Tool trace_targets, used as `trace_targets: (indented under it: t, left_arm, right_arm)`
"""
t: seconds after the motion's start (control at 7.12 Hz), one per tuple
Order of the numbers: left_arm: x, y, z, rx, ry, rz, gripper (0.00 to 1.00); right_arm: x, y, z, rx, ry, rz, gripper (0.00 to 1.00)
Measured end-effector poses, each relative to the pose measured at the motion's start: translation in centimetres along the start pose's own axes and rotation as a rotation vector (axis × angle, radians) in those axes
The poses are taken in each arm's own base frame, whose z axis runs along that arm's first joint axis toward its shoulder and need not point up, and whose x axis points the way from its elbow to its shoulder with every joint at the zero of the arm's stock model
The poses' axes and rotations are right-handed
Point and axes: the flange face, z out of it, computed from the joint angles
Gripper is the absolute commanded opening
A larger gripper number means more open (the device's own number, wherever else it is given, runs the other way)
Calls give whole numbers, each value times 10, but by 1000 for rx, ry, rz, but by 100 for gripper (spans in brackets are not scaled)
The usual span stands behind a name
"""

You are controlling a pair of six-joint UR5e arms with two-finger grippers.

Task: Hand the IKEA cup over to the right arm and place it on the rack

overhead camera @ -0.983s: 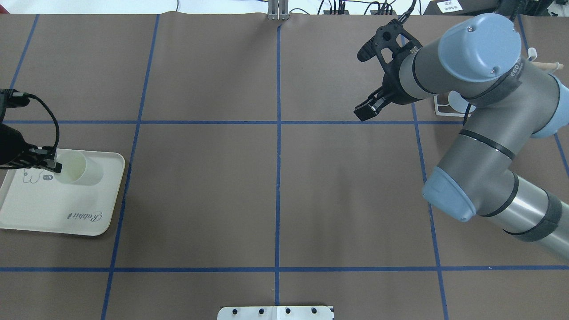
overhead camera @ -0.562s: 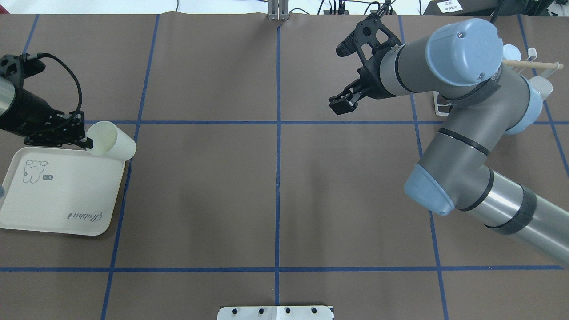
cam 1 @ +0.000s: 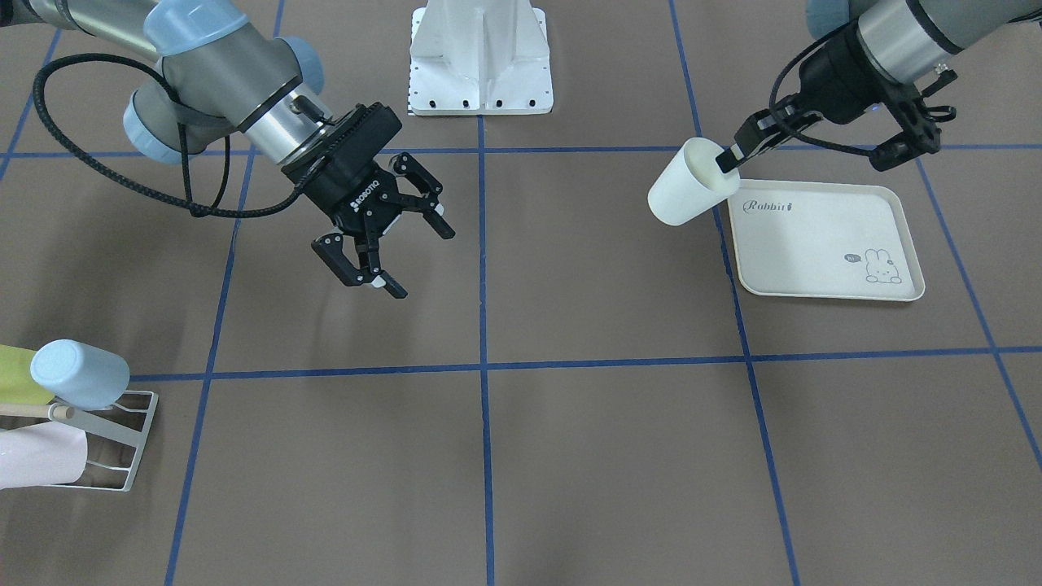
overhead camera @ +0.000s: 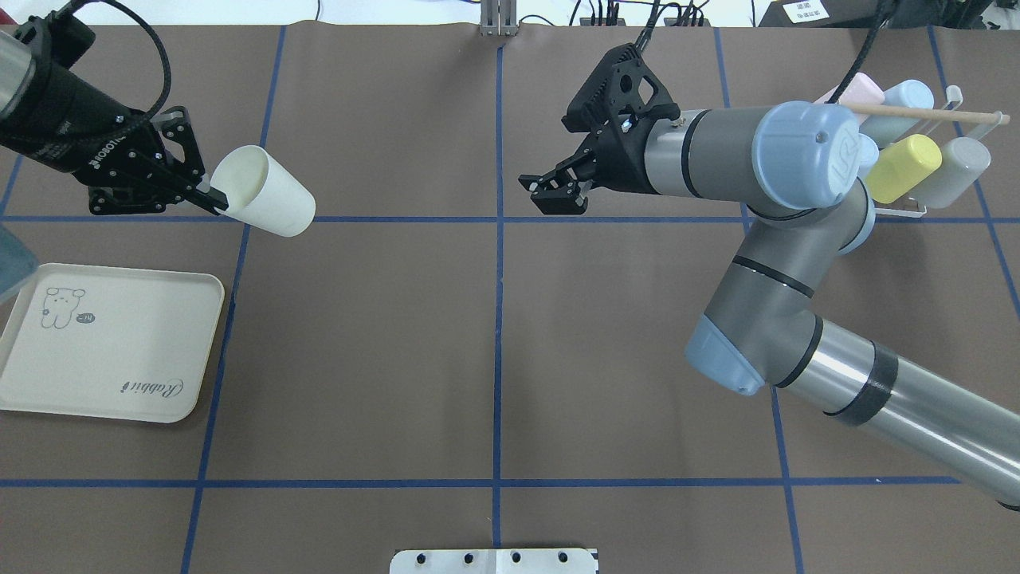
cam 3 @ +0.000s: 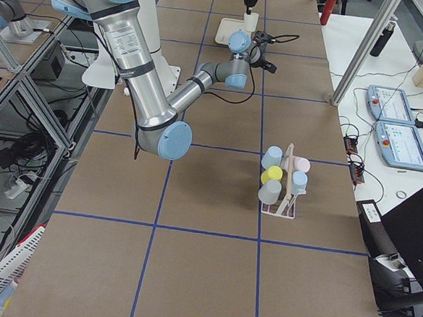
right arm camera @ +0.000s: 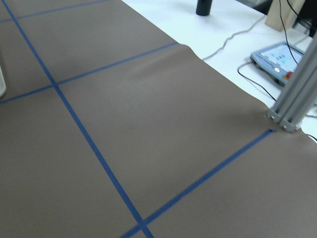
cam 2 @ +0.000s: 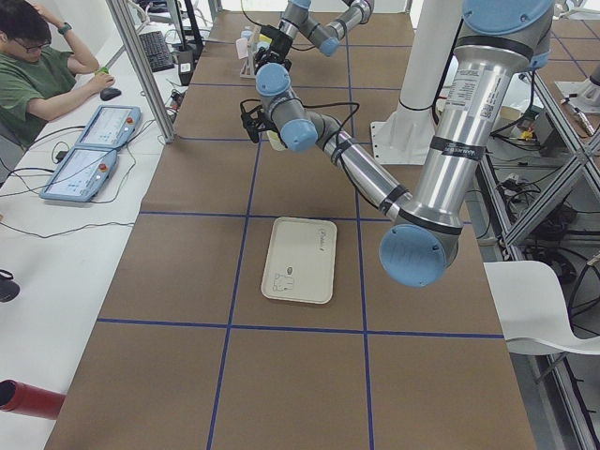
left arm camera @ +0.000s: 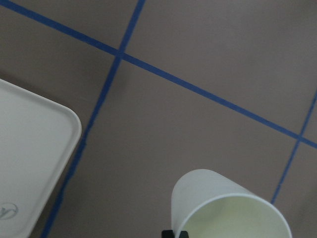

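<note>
Aloft, the left end effector (overhead camera: 216,198) clamps the tilted cup (overhead camera: 267,195).

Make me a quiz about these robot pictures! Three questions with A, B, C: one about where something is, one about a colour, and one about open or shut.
1. Where is the white cup?
A. on the tray
B. on the rack
C. held in the air by the left gripper

2. What colour are the lines on the table?
A. blue
B. red
C. green

3. The fingers of the right gripper are:
A. shut on a cup
B. open and empty
C. shut on the tray

Answers:
1 C: the left gripper pinches its rim, off the tray and far from the rack.
2 A: blue tape crosses the brown cover.
3 B: the front-facing view shows them spread with nothing between.
</note>
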Motion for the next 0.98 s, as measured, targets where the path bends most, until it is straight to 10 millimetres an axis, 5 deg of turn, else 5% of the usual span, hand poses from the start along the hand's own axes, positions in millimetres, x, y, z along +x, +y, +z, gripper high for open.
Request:
trace_targets:
  t: [0.42, 0.98]
  left_arm:
    - [43, 26, -14, -67, 82, -96, 0]
    - [72, 45, -24, -109, 115, -140, 0]
  right_arm:
    - [-79, -14, 13, 214, 48, -2, 99]
    - [-128, -15, 15, 300, 56, 8, 99]
